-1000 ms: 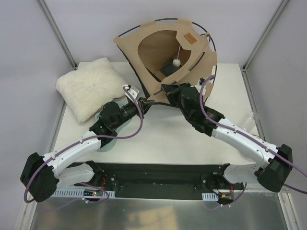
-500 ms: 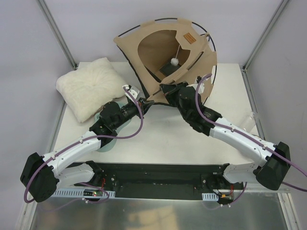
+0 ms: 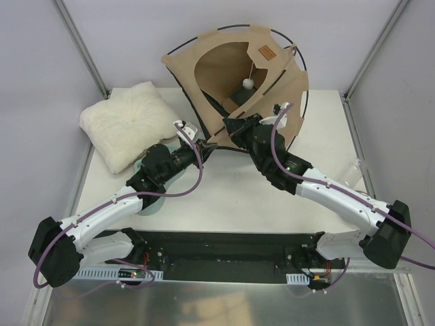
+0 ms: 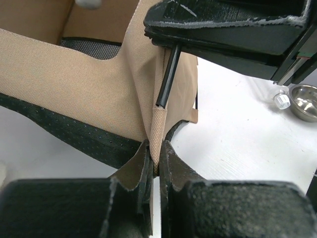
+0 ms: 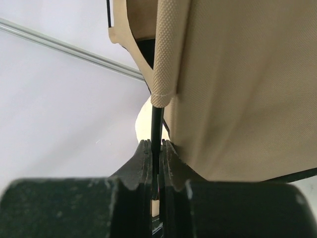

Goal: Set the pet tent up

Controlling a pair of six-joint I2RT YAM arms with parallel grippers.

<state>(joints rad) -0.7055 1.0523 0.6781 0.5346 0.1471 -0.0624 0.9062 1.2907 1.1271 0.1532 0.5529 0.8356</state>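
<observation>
Left wrist | left jaws pinch pet tent (image 4: 74, 79) sleeve | right jaws clamp black pole (image 4: 167, 74), ends hidden

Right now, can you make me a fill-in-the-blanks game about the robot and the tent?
1. The right end effector pinches a thin ____ pole.
2. The left end effector pinches the ____ fabric sleeve of the pet tent.
3. The white ball hangs ____ the tent.
4. In the top view, the fluffy white cushion lies to the tent's ____.

Missing words: black, tan, inside, left.
</observation>
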